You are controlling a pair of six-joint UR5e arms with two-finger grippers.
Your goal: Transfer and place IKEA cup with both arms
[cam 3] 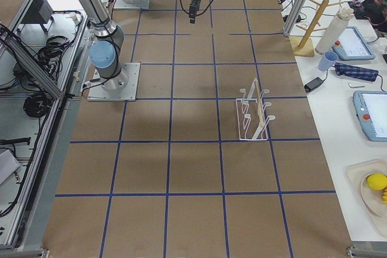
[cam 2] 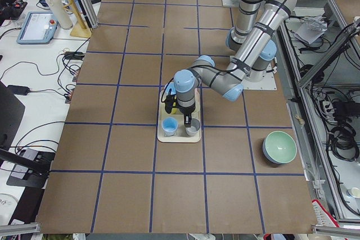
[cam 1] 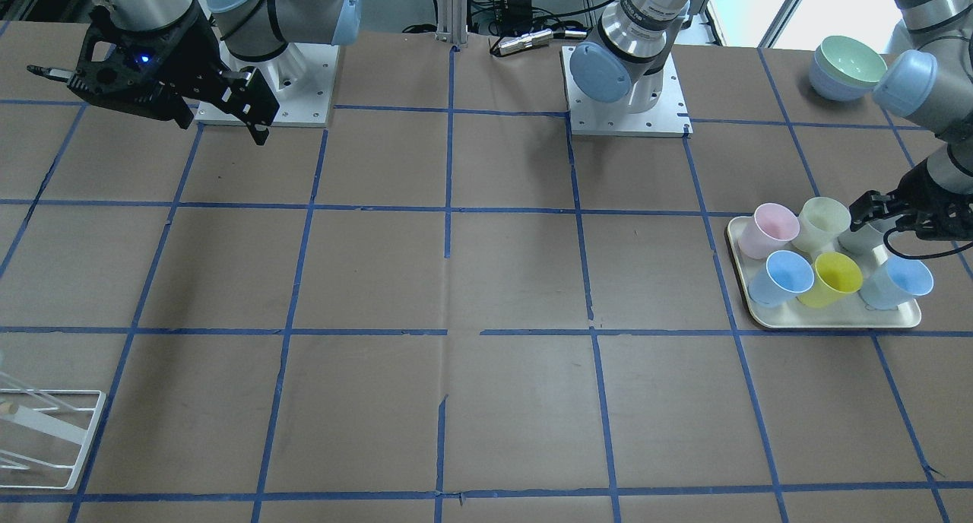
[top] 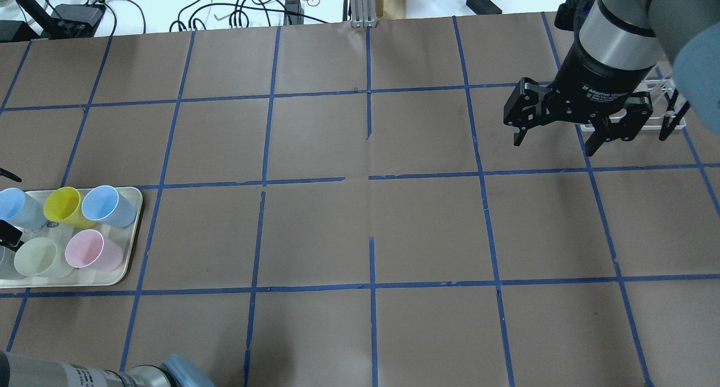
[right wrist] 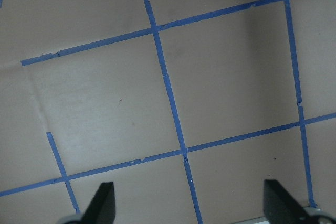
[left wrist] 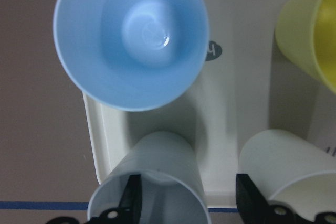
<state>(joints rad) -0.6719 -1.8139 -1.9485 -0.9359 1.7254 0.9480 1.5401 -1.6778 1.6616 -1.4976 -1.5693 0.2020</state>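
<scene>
Pale grey IKEA cup (left wrist: pixel 157 169) stands upright at the tray (left wrist: pixel 100 140) corner — left tool (left wrist: pixel 186 200) straddling its wall.

IKEA cup (left wrist: pixel 163 156) on tray (cam 1: pixel 836 319) at corner; rack (cam 3: pixel 260 110) at table's opposite end.

Pale grey IKEA cup (left wrist: pixel 163 161), yellow cup (cam 1: pixel 836 277), pink cup (cam 1: pixel 768 230), cream tray (cam 1: pixel 836 320); brown table (cam 1: pixel 517 272) w/ blue tape grid (cam 1: pixel 380 207).

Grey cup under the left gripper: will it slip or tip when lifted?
The grey cup looks like thin plastic: probably light, may flex when squeezed. Its smooth tapered wall could slip in the left gripper. The cream cup stands close, so might get nudged.
</scene>
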